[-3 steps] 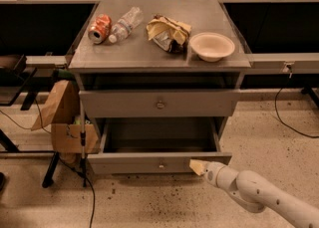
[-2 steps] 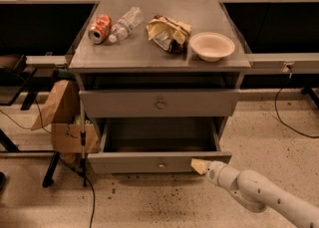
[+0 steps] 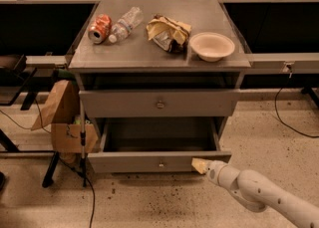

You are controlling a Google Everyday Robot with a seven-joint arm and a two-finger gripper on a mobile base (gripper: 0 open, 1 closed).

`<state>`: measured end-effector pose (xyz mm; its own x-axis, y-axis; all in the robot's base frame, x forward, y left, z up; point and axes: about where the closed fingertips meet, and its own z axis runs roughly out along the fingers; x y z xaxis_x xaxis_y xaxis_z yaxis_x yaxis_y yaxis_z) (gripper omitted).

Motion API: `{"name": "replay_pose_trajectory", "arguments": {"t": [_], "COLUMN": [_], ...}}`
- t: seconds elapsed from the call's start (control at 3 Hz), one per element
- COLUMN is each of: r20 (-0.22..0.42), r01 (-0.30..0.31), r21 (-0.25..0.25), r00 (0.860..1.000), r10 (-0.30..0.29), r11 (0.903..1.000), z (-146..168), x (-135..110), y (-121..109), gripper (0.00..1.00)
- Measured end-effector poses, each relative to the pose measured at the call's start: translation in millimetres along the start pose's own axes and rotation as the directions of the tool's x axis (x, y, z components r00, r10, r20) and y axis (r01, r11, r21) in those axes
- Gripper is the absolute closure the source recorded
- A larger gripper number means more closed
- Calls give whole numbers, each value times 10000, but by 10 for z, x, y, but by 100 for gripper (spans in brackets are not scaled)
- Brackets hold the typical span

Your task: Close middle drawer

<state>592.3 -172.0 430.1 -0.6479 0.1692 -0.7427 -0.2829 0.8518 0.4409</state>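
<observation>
The middle drawer (image 3: 149,136) stood pulled open at lower centre of the frame, beneath a closed drawer (image 3: 124,103). The gripper (image 3: 201,165) sat at the right end of its front panel; whether spread or closed, I couldn't tell.

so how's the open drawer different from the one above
The middle drawer is pulled out, floor showing; the upper drawer shows only its front. The middle drawer's front is lower, its knob smaller, than the upper drawer's. The gripper is at the middle drawer's front, not the upper drawer's. Both are grey.
</observation>
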Motion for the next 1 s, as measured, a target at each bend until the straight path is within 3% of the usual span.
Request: {"name": "replay_pose_trajectory", "arguments": {"t": [1.0], "r20": [74], "r01": [532], "r21": [201], "r00": [9985], "r10": [-533], "r11": [9984], "z": [-36], "x": [-63], "y": [-39], "gripper": [100]}}
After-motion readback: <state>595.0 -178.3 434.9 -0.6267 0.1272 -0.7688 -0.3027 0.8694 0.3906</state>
